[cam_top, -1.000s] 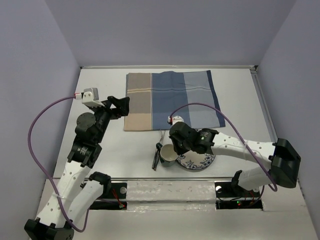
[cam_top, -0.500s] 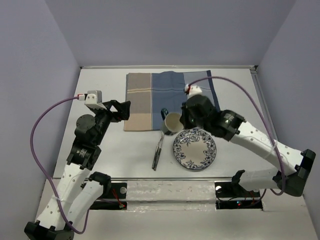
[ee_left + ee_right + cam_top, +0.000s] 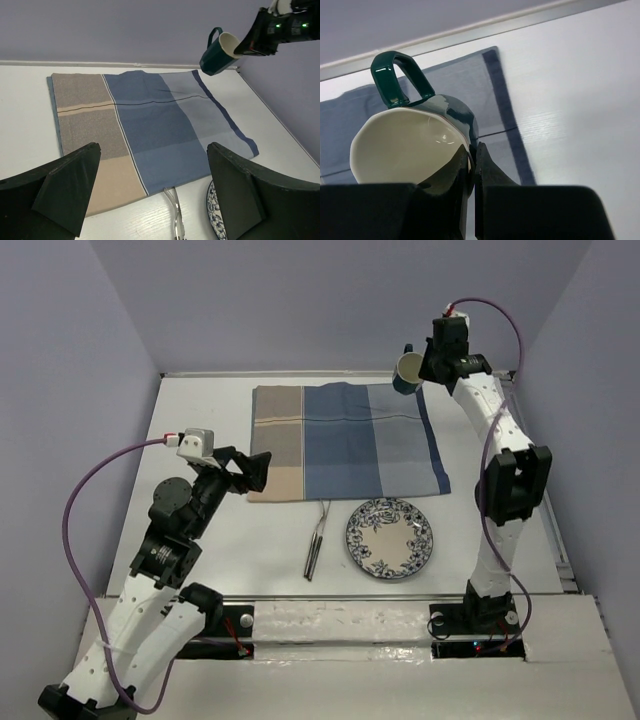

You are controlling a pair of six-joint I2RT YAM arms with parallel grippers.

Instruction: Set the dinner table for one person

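Desk [image 3: 200, 420]: a large, plain white rectangular top that filled the middle of the overhead view and carried everything else.
Room: plain lavender walls closed in the left, right and far sides.
Placemat [image 3: 345, 440]: a tan and blue striped cloth lay flat on the far middle of the desk.
Plate [image 3: 390, 538]: white with a blue floral pattern, it sat near the front edge, just nearer than the placemat's right half.
Utensil [image 3: 316, 540]: a slim metal piece lay left of the plate, its far end close to the cloth's near edge.
Left arm: bent at the elbow over the left side and aimed toward the cloth.
Left pincer [image 3: 256, 470]: spread wide and holding nothing, beside the placemat's near left corner.
Right arm: stretched tall toward the far right corner.
Right pincer [image 3: 472, 155]: pinching the rim wall of a dark green mug [image 3: 408, 370].
Mug: in the air above the far right of the desk, tipped, cream inside, handle uppermost.
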